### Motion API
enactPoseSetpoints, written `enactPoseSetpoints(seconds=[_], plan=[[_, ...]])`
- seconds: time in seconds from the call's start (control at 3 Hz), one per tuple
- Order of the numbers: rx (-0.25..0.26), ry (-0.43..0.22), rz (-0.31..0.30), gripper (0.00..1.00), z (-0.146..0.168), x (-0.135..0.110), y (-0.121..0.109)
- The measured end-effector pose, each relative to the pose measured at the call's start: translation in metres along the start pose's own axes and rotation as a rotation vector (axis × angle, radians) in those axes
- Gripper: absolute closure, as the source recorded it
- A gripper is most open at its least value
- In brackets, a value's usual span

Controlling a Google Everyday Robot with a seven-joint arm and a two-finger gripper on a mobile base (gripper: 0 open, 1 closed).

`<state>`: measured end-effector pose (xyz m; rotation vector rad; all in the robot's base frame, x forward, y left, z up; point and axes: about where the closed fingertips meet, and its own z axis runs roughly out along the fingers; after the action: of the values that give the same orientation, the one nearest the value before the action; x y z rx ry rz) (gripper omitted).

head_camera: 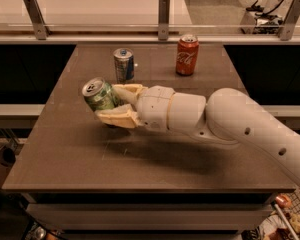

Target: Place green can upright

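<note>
The green can (100,94) has a pale green patterned body and a silver top. It is tilted, its top pointing up and to the left, held above the left part of the brown table (65,149). My gripper (113,104) reaches in from the right on a white arm and is shut on the can, one cream finger (126,91) behind it and one finger (116,118) below it.
A slim silver-and-blue can (124,64) stands upright behind the gripper. A red cola can (187,55) stands upright at the back centre-right. A rail with metal posts (163,17) runs behind the table. The table's front edge is near the bottom.
</note>
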<state>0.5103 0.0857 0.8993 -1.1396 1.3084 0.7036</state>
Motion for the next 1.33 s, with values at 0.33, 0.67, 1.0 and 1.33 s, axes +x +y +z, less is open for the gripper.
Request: enactPoseSetpoints(seconds=[0.33,0.67,1.0,1.33], plan=[[0.039,-0.025,0.059,1.00,-0.008,0.008,-0.005],[0.097,-0.016,0.116,1.00,-0.021,0.015,-0.004],[0.137,-0.023,0.152,1.00,-0.031,0.022,-0.004],[0.143,-0.028,0.171,1.00,-0.034,0.028,-0.010]])
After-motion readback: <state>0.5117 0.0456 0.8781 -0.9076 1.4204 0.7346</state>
